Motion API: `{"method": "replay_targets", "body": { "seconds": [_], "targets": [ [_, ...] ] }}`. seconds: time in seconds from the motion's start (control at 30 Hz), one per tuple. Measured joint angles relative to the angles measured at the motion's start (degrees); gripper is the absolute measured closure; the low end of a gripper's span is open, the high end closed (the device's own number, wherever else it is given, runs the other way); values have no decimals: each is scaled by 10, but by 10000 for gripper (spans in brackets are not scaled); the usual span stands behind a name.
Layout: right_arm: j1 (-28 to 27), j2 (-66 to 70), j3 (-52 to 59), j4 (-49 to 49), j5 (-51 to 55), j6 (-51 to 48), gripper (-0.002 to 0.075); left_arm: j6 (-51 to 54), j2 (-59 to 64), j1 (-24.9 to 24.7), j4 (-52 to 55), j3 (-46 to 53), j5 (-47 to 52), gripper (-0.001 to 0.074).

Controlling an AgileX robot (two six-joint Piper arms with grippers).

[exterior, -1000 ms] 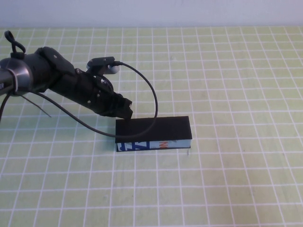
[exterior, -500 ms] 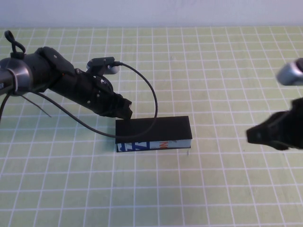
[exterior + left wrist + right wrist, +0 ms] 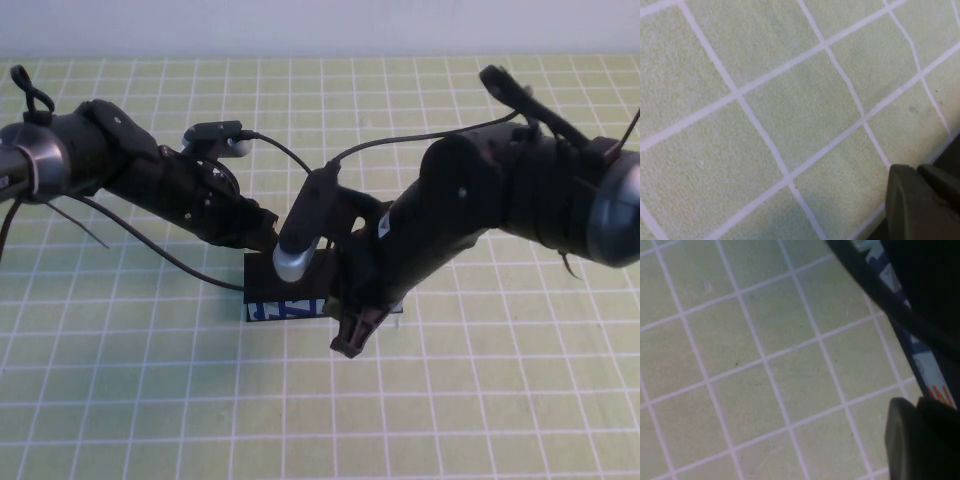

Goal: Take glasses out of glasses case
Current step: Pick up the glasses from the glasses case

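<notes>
The glasses case lies shut at mid-table, with a black lid and a pale blue lettered front. The glasses are hidden inside it. My left gripper is shut and sits at the case's back left corner, low over the mat. My right arm reaches across the case's right half, and its shut gripper points down just in front of the front side. In the right wrist view the gripper sits right beside the lettered front of the case. The left wrist view shows the left gripper at the edge of the black case.
A green mat with a white grid covers the table, and a pale wall closes off the far edge. The left arm's black cable arcs over the area behind the case. The right arm's wrist camera hangs over the lid.
My right arm has swung in from the right edge to lie over the case, its gripper now down at the front side. The left arm and the case have not moved.
</notes>
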Motion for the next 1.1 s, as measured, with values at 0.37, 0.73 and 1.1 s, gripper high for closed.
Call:
{"method": "replay_targets", "body": {
  "seconds": [0.37, 0.73, 1.1],
  "targets": [
    [3, 25, -14, 13, -55, -162, 437, 0, 1, 7, 0, 0, -1, 739],
    [3, 55, -14, -5, -79, -197, 419, 0, 1, 6, -5, 0, -4, 739],
    [3, 83, -17, -22, -112, -197, 418, 0, 1, 6, -5, 0, -4, 739]
  ]
}}
